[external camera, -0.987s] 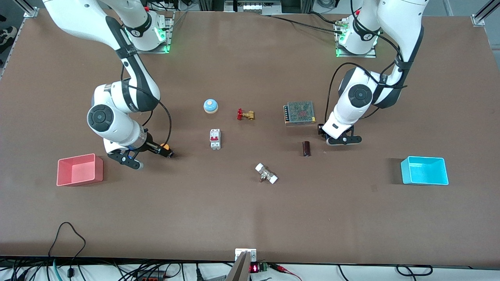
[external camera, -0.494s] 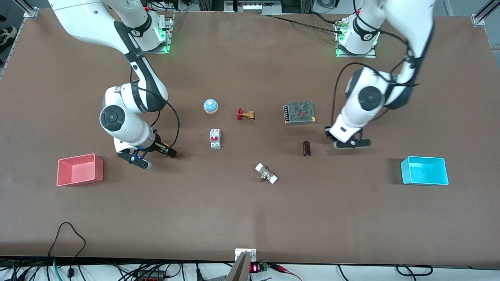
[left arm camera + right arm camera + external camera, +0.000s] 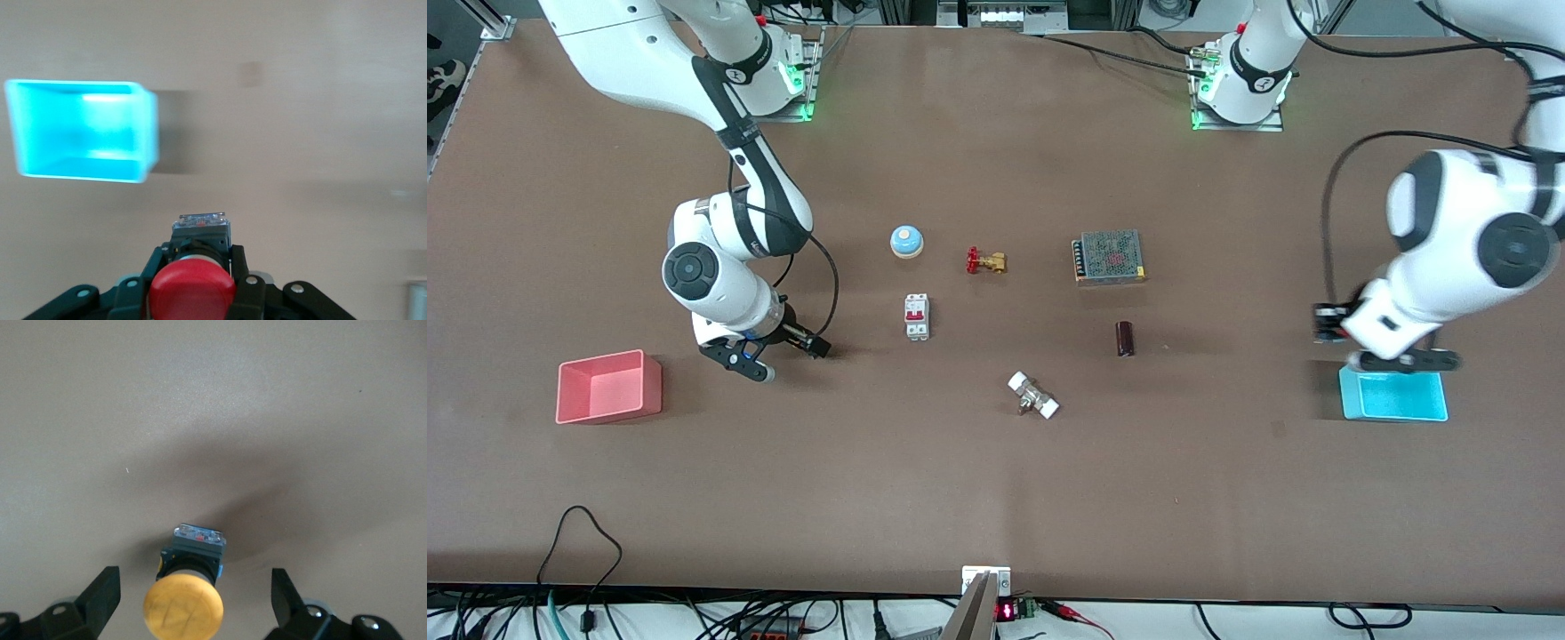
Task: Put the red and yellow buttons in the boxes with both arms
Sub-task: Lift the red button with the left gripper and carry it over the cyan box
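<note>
Brown table [image 3: 996,498]: left tool [image 3: 193,283] clamping red button [image 3: 192,293]; right tool [image 3: 193,600] wide around yellow button [image 3: 183,607].

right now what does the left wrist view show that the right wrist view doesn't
Only the left wrist view: the cyan box, and the red button clamped in the left pincer in the air near that box. Only the right wrist view: the yellow button between the right pincer's open fingers, untouched. Both: the brown table and a dark-bodied button.

Yellow button [image 3: 184,603] on table [image 3: 213,400], right tool [image 3: 193,600] spread around it
</note>
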Robot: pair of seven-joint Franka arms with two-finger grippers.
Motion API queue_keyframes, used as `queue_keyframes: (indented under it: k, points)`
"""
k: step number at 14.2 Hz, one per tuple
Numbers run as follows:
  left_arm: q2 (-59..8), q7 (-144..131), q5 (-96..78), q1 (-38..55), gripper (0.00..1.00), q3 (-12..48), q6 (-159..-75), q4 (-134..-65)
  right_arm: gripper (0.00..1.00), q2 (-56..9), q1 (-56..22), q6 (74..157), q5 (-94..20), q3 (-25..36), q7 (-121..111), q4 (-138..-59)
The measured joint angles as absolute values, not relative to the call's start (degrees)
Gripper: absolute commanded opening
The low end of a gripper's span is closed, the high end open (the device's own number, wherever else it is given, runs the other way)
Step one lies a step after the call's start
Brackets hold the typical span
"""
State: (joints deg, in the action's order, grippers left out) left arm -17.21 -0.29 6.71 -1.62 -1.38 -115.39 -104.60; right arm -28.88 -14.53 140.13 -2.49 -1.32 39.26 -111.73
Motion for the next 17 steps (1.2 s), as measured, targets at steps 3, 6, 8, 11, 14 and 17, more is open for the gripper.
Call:
queue_keyframes:
  k: [3,6,8,11,14,17]
  points:
    - [-23.6,8.4,7.9,-8.8,0.28,-1.4,-118.3,-100.1,0.70,-28.9,-14.5,140.2,-2.5,-1.3,39.3,-111.7]
    - [-30.0,15.0,7.9,-13.1,0.28,-1.4,-123.1,-97.1,0.52,-28.9,-14.5,140.2,-2.5,-1.3,39.3,-111.7]
    - [-32.0,15.8,7.9,-13.5,0.28,-1.2,-124.2,-96.4,0.42,-28.9,-14.6,140.2,-2.5,-1.4,39.3,-111.8]
    - [-32.6,15.8,7.9,-13.3,0.28,-0.5,-125.7,-95.9,0.29,-29.0,-14.6,140.2,-2.5,-1.5,39.3,-111.8]
    - [-34.0,15.8,7.9,-13.4,0.28,-0.4,-128.0,-96.0,0.27,-29.0,-14.6,140.2,-2.5,-1.5,39.3,-111.8]
    - [-36.4,15.8,7.9,-14.1,0.46,-0.4,-129.6,-96.0,0.27,-28.6,-14.4,139.9,-2.4,-1.5,36.1,-111.3]
